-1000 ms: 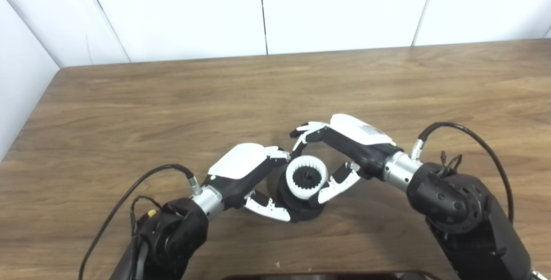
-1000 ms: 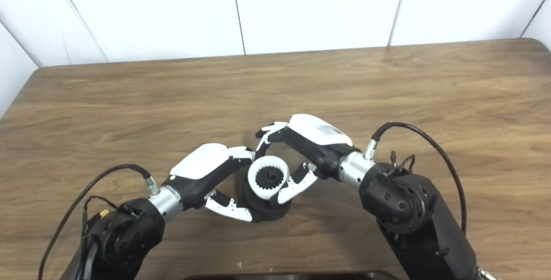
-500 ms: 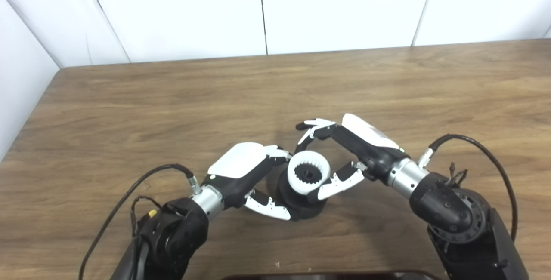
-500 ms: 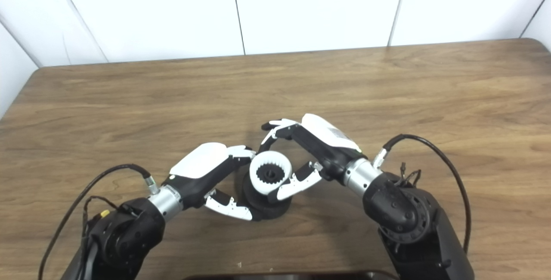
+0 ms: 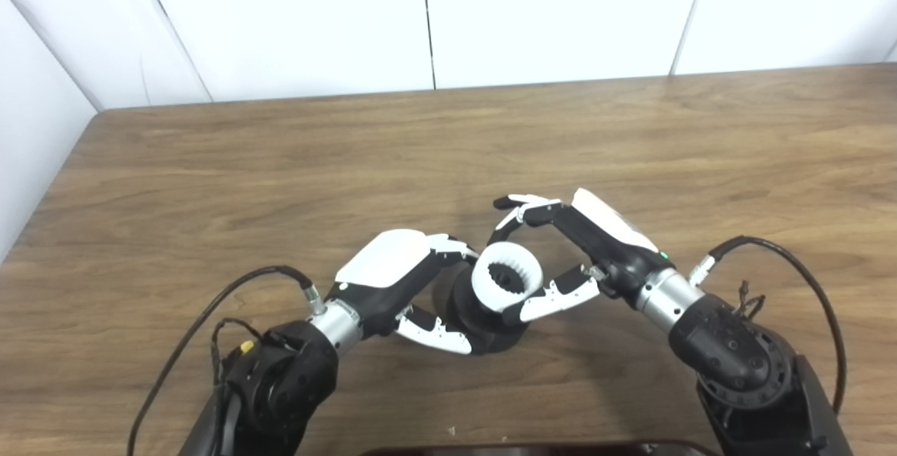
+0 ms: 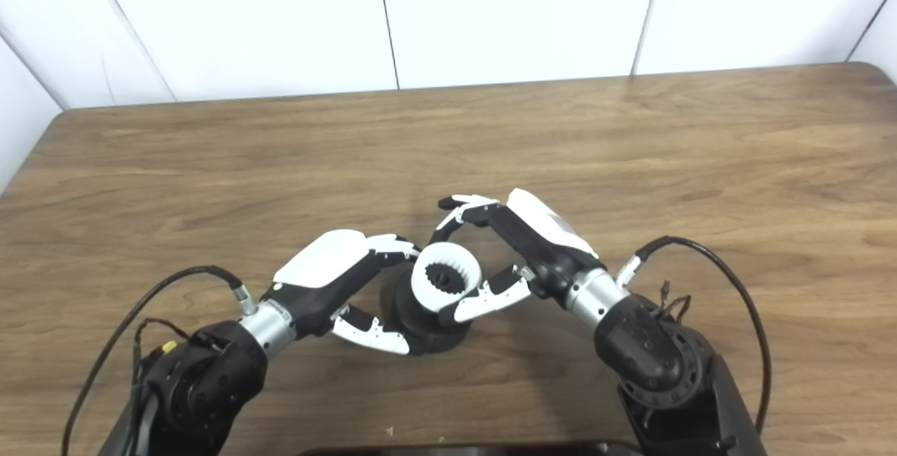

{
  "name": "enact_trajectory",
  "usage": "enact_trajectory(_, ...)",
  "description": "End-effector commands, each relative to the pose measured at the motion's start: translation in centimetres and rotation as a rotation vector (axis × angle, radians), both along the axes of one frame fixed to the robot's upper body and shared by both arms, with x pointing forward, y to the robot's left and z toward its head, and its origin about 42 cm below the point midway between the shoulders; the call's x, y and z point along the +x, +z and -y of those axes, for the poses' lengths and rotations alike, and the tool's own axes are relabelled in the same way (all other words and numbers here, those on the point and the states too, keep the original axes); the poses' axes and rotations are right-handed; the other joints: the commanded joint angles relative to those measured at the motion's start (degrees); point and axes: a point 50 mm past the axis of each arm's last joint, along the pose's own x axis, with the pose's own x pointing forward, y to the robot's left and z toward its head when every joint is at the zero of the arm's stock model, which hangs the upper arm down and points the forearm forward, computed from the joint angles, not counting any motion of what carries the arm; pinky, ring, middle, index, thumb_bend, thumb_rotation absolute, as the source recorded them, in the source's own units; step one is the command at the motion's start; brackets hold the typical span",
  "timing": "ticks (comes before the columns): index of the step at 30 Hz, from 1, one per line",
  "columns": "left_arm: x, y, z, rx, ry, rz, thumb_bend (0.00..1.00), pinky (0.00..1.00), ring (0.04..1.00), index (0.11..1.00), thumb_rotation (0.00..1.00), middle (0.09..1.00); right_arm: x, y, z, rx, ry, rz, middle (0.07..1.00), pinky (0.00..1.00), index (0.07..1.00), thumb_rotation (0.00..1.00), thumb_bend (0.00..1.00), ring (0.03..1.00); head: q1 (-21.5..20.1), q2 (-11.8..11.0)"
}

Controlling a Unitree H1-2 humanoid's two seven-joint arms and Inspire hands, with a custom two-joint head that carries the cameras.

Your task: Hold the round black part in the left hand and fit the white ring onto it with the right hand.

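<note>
The round black part (image 5: 483,326) stands near the table's front middle, a little tilted, with my left hand (image 5: 392,277) shut on its left side. A toothed white ring (image 5: 482,286) sits on top of it, its black hub showing through the hole. My right hand (image 5: 596,246) comes in from the right and is part open around the ring, with its fingers (image 5: 522,205) arched over the far rim and the thumb (image 5: 557,295) pressed against the near right rim. In the right eye view the ring (image 6: 422,289) sits between both hands.
The wooden table (image 5: 280,176) stretches wide behind and beside the hands, with white wall panels at its far edge. A dark object (image 5: 532,450) pokes in at the bottom edge. Black cables loop out from both wrists.
My right hand has drawn back to the right and turned, its fingers lifting higher over the ring. Ring and black part have tipped slightly up and to the right. The left hand has barely moved.
</note>
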Motion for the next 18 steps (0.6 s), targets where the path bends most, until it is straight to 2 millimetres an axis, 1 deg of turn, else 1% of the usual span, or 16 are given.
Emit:
enact_trajectory(1, 0.3, 1.9, 0.1, -0.01, -0.019, 0.082, 0.64, 0.79, 0.928, 0.734, 0.45, 0.873, 0.5, 1.1, 0.2, 0.01, -0.014, 0.084, 0.874, 0.84, 0.494, 0.16, 0.52, 0.924, 0.05, 0.0)
enact_trajectory(10, 0.4, 1.7, 0.2, -0.009, -0.018, 0.083, 0.64, 0.79, 0.927, 0.733, 0.45, 0.871, 0.5, 1.1, 0.1, -0.01, 0.008, 0.075, 0.876, 0.83, 0.494, 0.16, 0.52, 0.927, -0.04, -0.14)
enact_trajectory(18, 0.4, 0.9, 0.4, -0.036, -0.005, 0.084, 0.64, 0.79, 0.917, 0.725, 0.44, 0.858, 0.6, 1.9, 0.0, -0.029, 0.023, 0.083, 0.875, 0.83, 0.494, 0.16, 0.52, 0.926, -0.78, -0.05)
